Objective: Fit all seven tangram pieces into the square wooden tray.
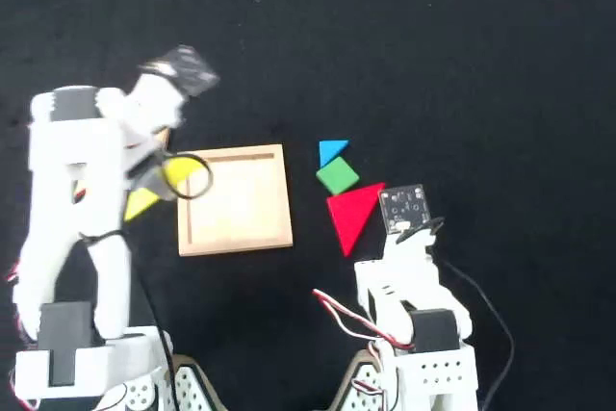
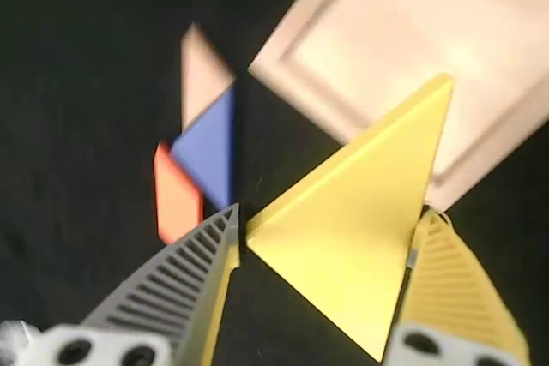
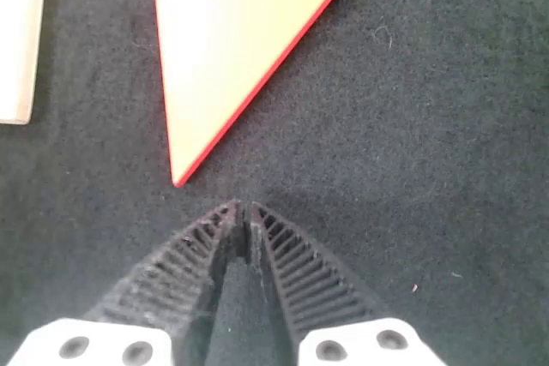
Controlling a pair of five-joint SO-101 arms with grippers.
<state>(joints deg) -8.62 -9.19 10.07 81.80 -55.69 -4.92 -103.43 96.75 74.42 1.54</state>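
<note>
The left gripper (image 2: 328, 216) pinches a large flat yellow triangle (image 2: 360, 169) between its fingers, lifted at the rim of the square wooden tray (image 2: 296, 75), one tip over the frame. Just beyond, on the black cloth (image 2: 77, 57), a dark blue triangle (image 2: 210, 152), a pale pink triangle (image 2: 202, 66) and an orange piece (image 2: 176, 199) lie touching. The right gripper (image 3: 244, 212), pressed together and empty, rests near a large red triangle (image 3: 232, 49). This looks like the first placement. Next, the yellow triangle needs carrying inward, squaring to a corner, lowering flat, then releasing.
</note>
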